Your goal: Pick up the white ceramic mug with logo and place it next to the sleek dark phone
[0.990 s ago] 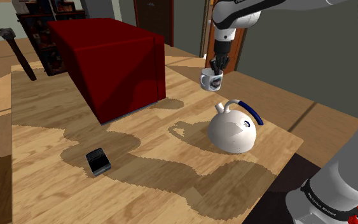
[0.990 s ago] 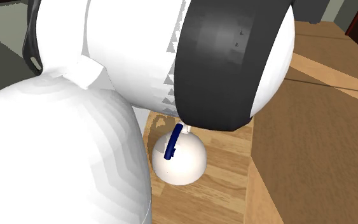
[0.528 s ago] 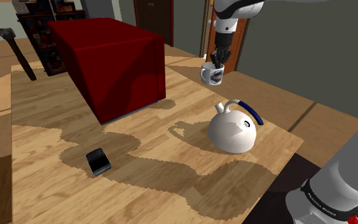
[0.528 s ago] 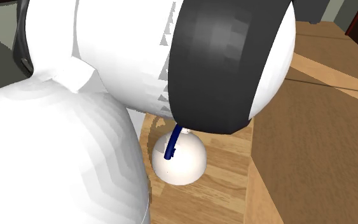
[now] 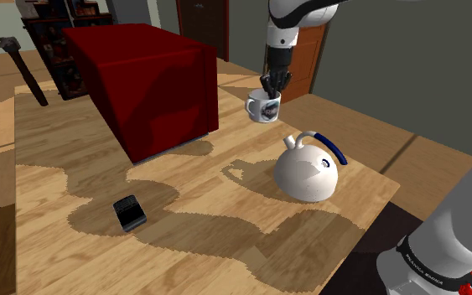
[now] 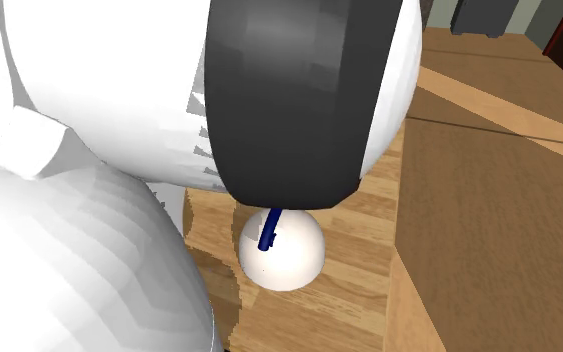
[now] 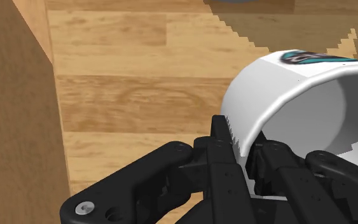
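Observation:
The white mug with a dark logo (image 5: pixel 263 106) hangs in the air above the table's far side, near the red box. My black gripper (image 5: pixel 271 84) comes down from above and is shut on its rim. In the wrist view the fingers (image 7: pixel 231 153) clasp the mug's white wall (image 7: pixel 279 95), one inside and one outside. The dark phone (image 5: pixel 128 212) lies flat on the wooden table (image 5: pixel 75 159) toward the shoulder view's lower left, well away from the mug.
A large dark red box (image 5: pixel 146 84) stands on the table at the back. A white kettle with a blue handle (image 5: pixel 309 168) (image 6: pixel 281 245) sits at the shoulder view's right. My arm's white and dark links (image 6: pixel 169 110) block most of the second exterior view.
The gripper has carried the mug toward the shoulder view's left, closer to the red box. The arm's links have shifted in the second exterior view. Phone and kettle have not moved.

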Controlling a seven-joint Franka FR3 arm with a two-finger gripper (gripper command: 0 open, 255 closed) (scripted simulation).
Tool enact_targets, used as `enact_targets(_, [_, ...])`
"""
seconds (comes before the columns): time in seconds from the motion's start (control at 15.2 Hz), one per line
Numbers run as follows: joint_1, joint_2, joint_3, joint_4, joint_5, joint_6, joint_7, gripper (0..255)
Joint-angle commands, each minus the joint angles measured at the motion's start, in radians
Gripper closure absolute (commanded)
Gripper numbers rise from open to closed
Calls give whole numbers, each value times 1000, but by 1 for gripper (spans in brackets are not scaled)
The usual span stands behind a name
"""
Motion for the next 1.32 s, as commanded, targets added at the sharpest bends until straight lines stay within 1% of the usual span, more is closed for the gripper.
enact_targets(0.0, [22, -19, 21, -23, 2, 7, 43, 255])
enact_targets(0.33, [81, -43, 79, -54, 10, 20, 158, 255])
enact_targets(0.66, [139, -44, 140, -56, 18, 29, 274, 255])
enact_targets(0.99, [198, -21, 200, -30, 21, 34, 392, 255])
enact_targets(1.25, [247, 15, 245, 13, 16, 35, 488, 255])
